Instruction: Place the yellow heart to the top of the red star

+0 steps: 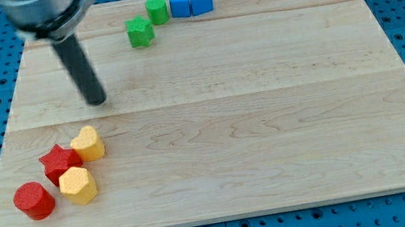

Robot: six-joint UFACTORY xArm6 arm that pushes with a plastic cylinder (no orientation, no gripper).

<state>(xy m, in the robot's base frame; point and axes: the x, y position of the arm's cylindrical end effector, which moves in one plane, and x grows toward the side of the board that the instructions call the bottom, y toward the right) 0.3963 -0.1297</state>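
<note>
The yellow heart [88, 144] lies near the board's lower left, touching the red star [60, 162] on the star's upper right. My tip [97, 101] is moving over the board above the heart and slightly to its right, a short gap away from it. The rod slants up to the view's top left.
A yellow hexagon [78, 185] sits just below the star, and a red cylinder [34, 200] lies to its left. At the view's top are a green star [141, 32], a green block [158, 10] and two blue blocks [181, 3] [201, 0]. The wooden board [269, 119] lies on a blue pegboard.
</note>
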